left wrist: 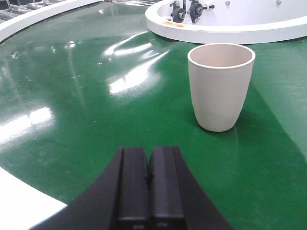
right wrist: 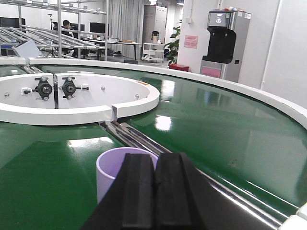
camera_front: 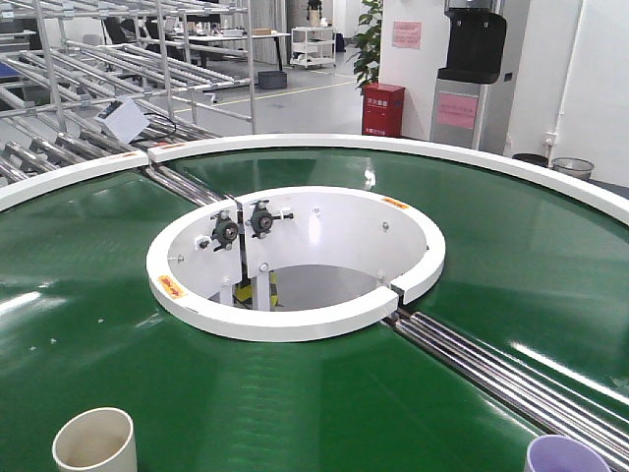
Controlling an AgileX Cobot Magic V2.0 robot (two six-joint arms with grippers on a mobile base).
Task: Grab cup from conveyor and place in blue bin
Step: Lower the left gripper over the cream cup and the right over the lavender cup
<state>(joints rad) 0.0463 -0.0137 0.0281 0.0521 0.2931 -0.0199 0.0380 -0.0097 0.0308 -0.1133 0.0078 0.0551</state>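
Pre-grasp, nothing picked yet. Left gripper [left wrist: 148, 163] and right gripper [right wrist: 154, 165] both have pads pressed together, empty. Matte beige cup [left wrist: 220, 88], tapered with a rounded base, stands upright on the glossy green conveyor [left wrist: 96, 120], ahead-right of the left claw. Lilac cup [right wrist: 112, 172] sits just past the right claw, beside the steel rollers [right wrist: 129, 136]. Next: open the jaws wide, straddle a cup. No blue bin in view.

metal racks [camera_front: 147, 49], red cabinet [camera_front: 382, 108], water dispenser [camera_front: 472, 69], white wall [camera_front: 585, 69]
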